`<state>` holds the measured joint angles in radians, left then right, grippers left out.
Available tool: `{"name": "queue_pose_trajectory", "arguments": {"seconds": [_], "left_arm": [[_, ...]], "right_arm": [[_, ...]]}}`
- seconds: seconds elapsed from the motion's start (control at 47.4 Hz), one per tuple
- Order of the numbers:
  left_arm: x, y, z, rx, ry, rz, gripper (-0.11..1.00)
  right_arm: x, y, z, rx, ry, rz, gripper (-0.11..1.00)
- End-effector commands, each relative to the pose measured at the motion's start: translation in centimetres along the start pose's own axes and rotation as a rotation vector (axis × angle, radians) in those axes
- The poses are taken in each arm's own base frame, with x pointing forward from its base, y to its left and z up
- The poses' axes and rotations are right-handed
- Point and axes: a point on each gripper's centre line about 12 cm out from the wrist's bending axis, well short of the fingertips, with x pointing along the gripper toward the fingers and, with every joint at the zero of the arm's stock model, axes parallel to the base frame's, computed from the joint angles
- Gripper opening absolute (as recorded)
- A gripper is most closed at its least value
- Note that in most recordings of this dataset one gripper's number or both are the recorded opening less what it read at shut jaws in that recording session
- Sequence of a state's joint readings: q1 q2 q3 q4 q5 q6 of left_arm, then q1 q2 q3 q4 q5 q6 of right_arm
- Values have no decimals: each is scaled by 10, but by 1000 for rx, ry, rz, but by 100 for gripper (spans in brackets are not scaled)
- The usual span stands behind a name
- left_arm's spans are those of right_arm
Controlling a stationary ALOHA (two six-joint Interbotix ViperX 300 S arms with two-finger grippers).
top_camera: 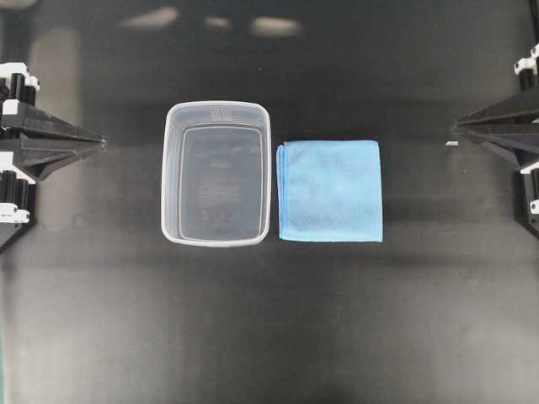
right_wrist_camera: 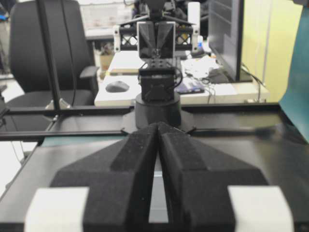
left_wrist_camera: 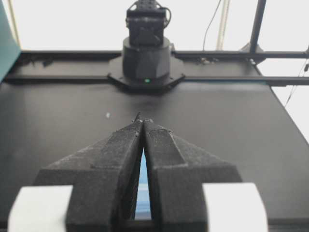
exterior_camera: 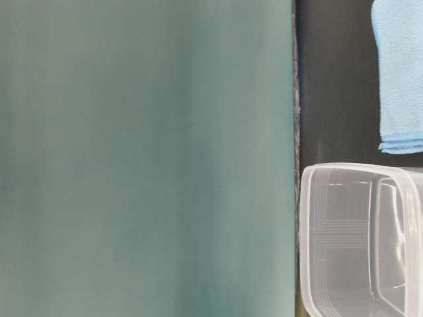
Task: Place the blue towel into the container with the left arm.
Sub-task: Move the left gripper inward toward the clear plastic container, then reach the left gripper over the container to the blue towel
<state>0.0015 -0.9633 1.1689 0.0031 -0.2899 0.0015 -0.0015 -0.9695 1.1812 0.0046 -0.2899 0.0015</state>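
Starting from the jaws: left gripper is closed tip to tip, holding nothing, parked at the left edge of the overhead view. Right gripper is the same, closed and empty at the right edge. Both wrist views confirm fingers pressed together with only a thin slit behind the tips.

You need the left one, so open it wide before you go in; nothing has been grasped yet, and the task looks to be at its very start.

The blue towel lies flat and folded on the table, just right of the container, nearly touching its right wall. The container sits between your gripper and the towel, so you'll have to reach over it. Go high across the rim, then come down on the towel.

Probably best to pinch the towel's left edge, where the layered folds show, or bunch the middle. Soft cloth may unfold and drape on lifting, so raise it enough to clear the rim before you move it left.

The tub is light plastic and likely slides if bumped. Open table all round: plenty of room near and far, and the right arm is well apart. The table-level view shows the table's far edge close by the tub.
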Motion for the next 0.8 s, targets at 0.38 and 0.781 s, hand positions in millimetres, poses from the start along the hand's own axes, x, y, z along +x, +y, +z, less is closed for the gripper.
{"name": "queue_pose_trajectory", "arguments": {"seconds": [0.38,0.781], "left_arm": [[68,9,25,13,338,34,0],[149,18,21,14,616,55,0]], "right_arm": [[-10,-2,4,42,61,-15,0],[-29,-8,3,114,129,-54,10]]}}
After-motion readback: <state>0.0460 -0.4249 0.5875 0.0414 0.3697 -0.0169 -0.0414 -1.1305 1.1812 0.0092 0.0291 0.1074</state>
